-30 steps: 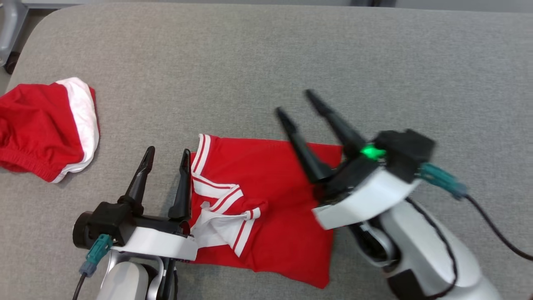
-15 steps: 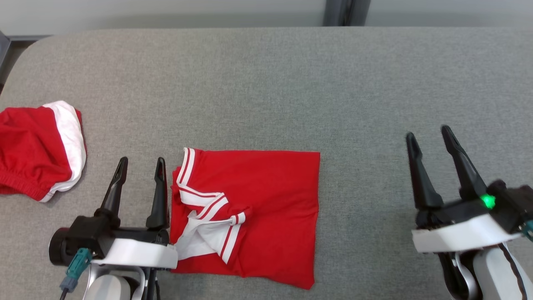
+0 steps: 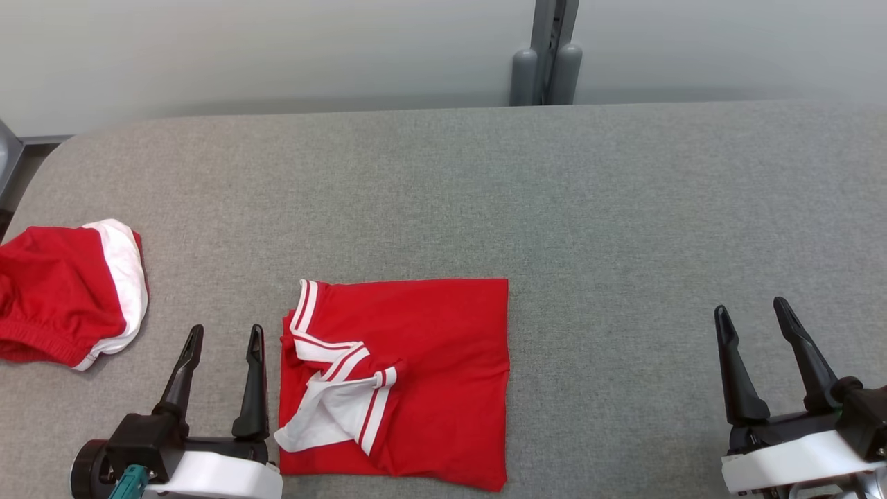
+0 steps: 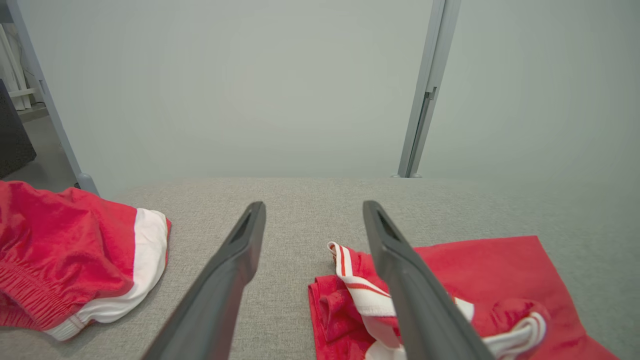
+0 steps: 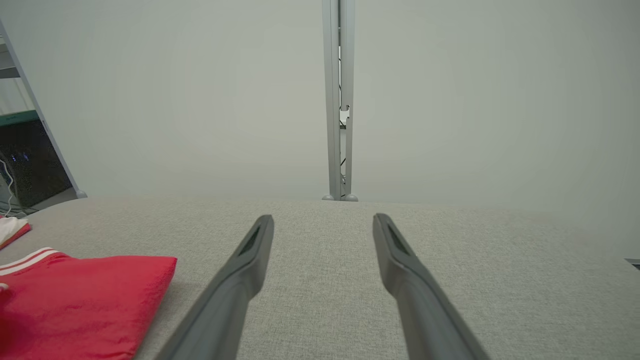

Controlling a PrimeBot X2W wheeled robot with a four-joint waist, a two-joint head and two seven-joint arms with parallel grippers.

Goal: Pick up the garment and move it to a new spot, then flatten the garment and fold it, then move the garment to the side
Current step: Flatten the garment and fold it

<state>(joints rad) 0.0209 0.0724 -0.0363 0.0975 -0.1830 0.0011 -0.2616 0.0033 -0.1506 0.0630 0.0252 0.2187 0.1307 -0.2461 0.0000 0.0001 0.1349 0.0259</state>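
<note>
1 folded garment (image 3: 429, 360) between left fingers (image 3: 254, 381) and right fingers (image 3: 734, 367)

Left gripper (image 3: 226, 333) sits low at the near left, right gripper (image 3: 750, 308) way over at the near right. Both have their dark fingers pointing to the far side, spread wide apart.

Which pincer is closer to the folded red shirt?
Left. The left pincer sits right beside the striped edge of the folded red shirt; the right pincer is well away on its other side, above the grey table.
</note>
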